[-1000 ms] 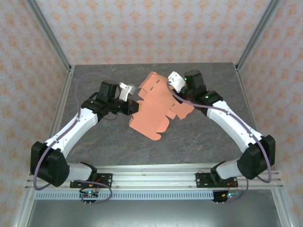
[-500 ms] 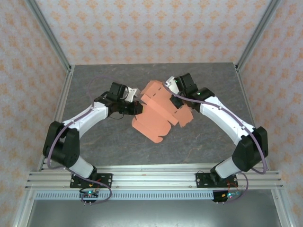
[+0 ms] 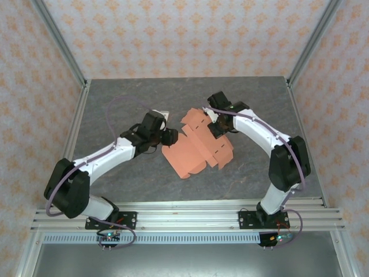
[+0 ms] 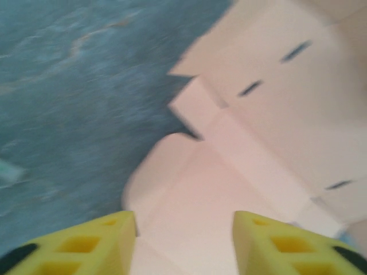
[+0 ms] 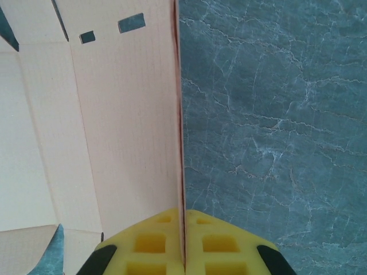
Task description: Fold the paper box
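The paper box (image 3: 199, 145) is a flat salmon die-cut sheet with flaps and slots, lying partly raised in the middle of the table. My left gripper (image 3: 172, 137) stands at its left edge. In the left wrist view, that gripper (image 4: 184, 220) is open, its yellow fingers (image 4: 86, 243) apart, and the pale sheet (image 4: 258, 132) shows in the gap. My right gripper (image 3: 216, 124) is at the sheet's upper right. In the right wrist view, that gripper (image 5: 183, 220) is shut on the edge of an upright panel of the sheet (image 5: 114, 114).
The grey marbled table (image 3: 127, 98) is bounded by metal posts and patterned walls at the back and sides. A rail (image 3: 184, 216) carrying both arm bases runs along the near edge.
My left gripper has opened and let go of the sheet's left edge. Both grippers have moved down, and the sheet has come lower with them.
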`<action>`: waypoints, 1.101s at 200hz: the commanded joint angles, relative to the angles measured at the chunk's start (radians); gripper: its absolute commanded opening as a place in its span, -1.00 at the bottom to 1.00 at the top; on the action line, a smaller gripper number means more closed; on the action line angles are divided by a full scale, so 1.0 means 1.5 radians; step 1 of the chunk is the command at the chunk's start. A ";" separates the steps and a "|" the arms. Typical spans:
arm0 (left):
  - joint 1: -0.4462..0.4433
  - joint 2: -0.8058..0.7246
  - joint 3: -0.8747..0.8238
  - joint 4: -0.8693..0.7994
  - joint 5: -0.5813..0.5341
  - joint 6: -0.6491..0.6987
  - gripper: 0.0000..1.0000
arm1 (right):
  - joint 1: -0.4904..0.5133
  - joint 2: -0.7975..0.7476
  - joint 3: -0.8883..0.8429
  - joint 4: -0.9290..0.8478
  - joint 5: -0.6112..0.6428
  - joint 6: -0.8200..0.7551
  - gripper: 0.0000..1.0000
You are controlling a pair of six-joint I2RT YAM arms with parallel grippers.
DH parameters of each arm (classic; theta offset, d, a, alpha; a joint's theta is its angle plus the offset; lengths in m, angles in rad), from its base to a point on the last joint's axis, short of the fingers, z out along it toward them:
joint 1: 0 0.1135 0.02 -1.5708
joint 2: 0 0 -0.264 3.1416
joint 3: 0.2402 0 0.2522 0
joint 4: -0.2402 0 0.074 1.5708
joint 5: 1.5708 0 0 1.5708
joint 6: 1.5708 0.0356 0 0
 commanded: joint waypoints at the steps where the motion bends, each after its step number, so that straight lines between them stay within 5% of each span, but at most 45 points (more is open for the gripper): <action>1: -0.002 0.071 -0.032 0.154 0.111 -0.106 -0.25 | -0.006 0.016 0.030 -0.021 0.014 0.014 -1.00; 44: -0.048 0.231 0.060 0.222 0.174 -0.169 -0.61 | -0.008 0.020 0.040 -0.022 0.019 0.012 -1.00; 89: -0.065 0.330 0.114 0.236 0.176 -0.183 -0.70 | -0.007 0.021 0.041 -0.021 0.021 0.010 -1.00; 220: -0.087 0.413 0.054 0.349 0.104 -0.267 -0.93 | 0.083 0.026 0.033 0.020 0.097 0.106 -1.00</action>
